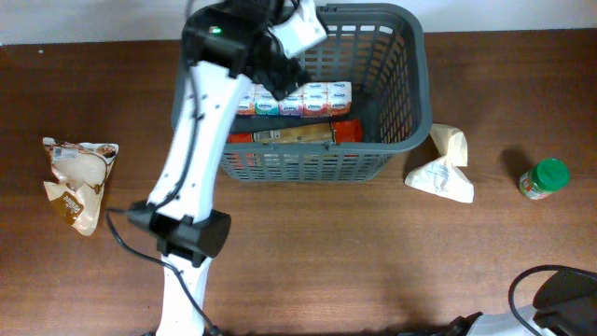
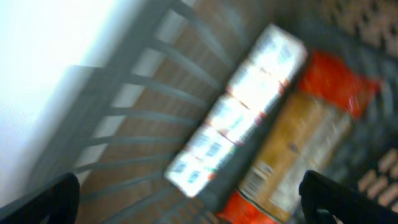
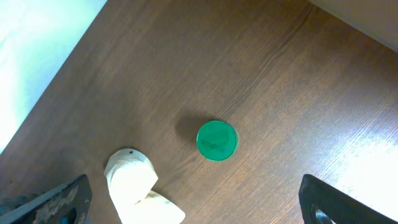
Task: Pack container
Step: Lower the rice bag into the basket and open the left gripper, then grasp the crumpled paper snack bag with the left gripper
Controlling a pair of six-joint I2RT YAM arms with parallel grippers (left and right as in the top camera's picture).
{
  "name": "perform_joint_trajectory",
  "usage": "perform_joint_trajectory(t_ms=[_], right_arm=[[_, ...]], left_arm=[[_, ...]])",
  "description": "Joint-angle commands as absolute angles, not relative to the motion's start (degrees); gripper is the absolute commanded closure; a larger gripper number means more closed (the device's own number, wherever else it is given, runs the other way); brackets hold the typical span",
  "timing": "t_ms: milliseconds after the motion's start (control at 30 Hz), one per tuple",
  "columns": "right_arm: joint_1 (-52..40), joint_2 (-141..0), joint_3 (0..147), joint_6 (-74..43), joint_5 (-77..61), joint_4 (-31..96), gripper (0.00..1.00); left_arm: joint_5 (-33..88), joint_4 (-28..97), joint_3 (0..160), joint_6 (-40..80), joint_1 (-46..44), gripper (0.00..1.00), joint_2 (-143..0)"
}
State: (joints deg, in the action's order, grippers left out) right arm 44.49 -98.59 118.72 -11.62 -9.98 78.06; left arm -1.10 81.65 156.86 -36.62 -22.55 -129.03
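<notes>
The dark grey basket stands at the back middle of the table. Inside lie a row of white cartons and a tan and red packet; both also show, blurred, in the left wrist view: the cartons and the packet. My left gripper hangs over the basket's left part, open and empty. My right gripper is open and empty, high above the table; only part of its arm shows at the overhead view's bottom right.
A green-lidded jar stands at the right. A cream packet lies beside the basket's right corner. A white and brown bag lies at the far left.
</notes>
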Motion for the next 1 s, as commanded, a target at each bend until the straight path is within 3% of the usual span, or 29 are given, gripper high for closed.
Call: perform_joint_trajectory(t_ms=[0,200,333,533,667,733,967], right_arm=[[44.64,-98.63,119.04,-11.64,-9.85,78.02,0.01],[44.64,-98.63,119.04,-11.64,-9.85,78.02,0.01],[44.64,-98.63,119.04,-11.64,-9.85,78.02,0.01],[44.64,-98.63,119.04,-11.64,-9.85,78.04,0.01],[44.64,-98.63,119.04,-11.64,-9.85,78.04,0.01],[44.64,-98.63,119.04,-11.64,-9.85,78.04,0.01],[44.64,-98.63,119.04,-11.64,-9.85,78.02,0.01]], left_arm=[[-2.02,84.9,170.32,-23.57,-16.67,0.01,-125.82],[-9.26,96.62,176.13,-5.69,0.27,0.01,-125.47],[-2.52,96.68,172.2,2.39,15.33,0.07,-125.45],[1.32,96.71,157.23,0.64,25.87,0.07,-124.79],[-1.3,96.71,142.26,-1.85,27.99,0.06,-123.61],[-1.91,96.44,135.2,-6.28,28.84,0.0,-123.72],[-4.89,87.0,116.95,-16.8,32.53,0.01,-123.79]])
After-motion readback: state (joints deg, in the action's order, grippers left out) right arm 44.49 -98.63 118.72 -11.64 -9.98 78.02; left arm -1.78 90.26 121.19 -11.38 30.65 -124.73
